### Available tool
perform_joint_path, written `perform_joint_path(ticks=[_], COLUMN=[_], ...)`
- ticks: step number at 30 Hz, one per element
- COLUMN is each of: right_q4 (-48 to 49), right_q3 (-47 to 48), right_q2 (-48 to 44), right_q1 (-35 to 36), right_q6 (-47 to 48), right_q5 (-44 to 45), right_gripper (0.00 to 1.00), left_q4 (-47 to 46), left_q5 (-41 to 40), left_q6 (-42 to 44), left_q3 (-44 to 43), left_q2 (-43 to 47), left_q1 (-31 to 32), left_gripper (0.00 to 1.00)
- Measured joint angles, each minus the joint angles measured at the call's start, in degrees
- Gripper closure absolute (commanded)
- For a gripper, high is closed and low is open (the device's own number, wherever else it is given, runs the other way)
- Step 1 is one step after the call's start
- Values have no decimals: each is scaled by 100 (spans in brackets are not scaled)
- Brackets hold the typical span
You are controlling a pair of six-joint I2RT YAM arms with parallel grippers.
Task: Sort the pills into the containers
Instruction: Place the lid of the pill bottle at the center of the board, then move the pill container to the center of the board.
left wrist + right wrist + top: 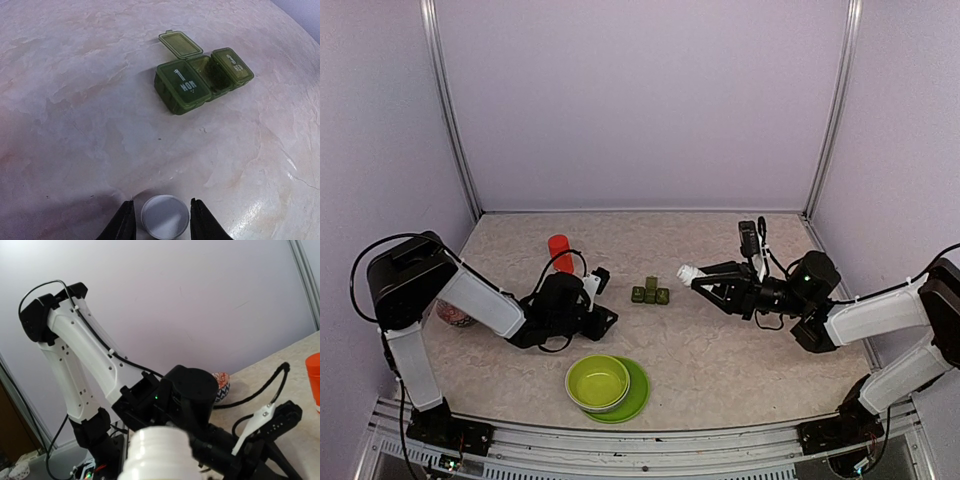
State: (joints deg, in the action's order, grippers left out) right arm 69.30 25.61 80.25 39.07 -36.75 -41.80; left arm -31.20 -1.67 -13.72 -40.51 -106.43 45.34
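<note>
Translucent dark green plastic containers (205, 82), three square compartments, marbled table (75, 125)

A marbled beige tabletop (740, 360) carries a lime-green bowl (597, 381) sitting on a matching plate (638, 396) near the front edge, about centre. An orange-red bottle (560, 250) stands farther back, left of centre. A small white cap (165, 216) lies flat on the table. At the far left, a round red, white and blue patterned object (453, 316) is mostly hidden. Right of centre, a white bottle (687, 271) with a ribbed neck is held sideways in the right gripper, above the table.
</note>
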Motion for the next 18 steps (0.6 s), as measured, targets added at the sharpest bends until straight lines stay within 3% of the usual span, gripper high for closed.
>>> perform_joint_path(ticks=[7, 14, 18], right_q4=[2, 0, -2], right_q3=[-17, -28, -85], right_q2=[0, -2, -2], right_q1=[0, -28, -50], right_q6=[0, 0, 0], right_q5=[2, 28, 50], right_gripper=[78, 77, 78], left_q4=[131, 518, 734], left_q5=[-31, -28, -15], left_q6=[4, 76, 155], left_q3=[-11, -509, -1019], left_q2=[72, 382, 382], left_q1=[-39, -138, -179], left_gripper=[29, 23, 8])
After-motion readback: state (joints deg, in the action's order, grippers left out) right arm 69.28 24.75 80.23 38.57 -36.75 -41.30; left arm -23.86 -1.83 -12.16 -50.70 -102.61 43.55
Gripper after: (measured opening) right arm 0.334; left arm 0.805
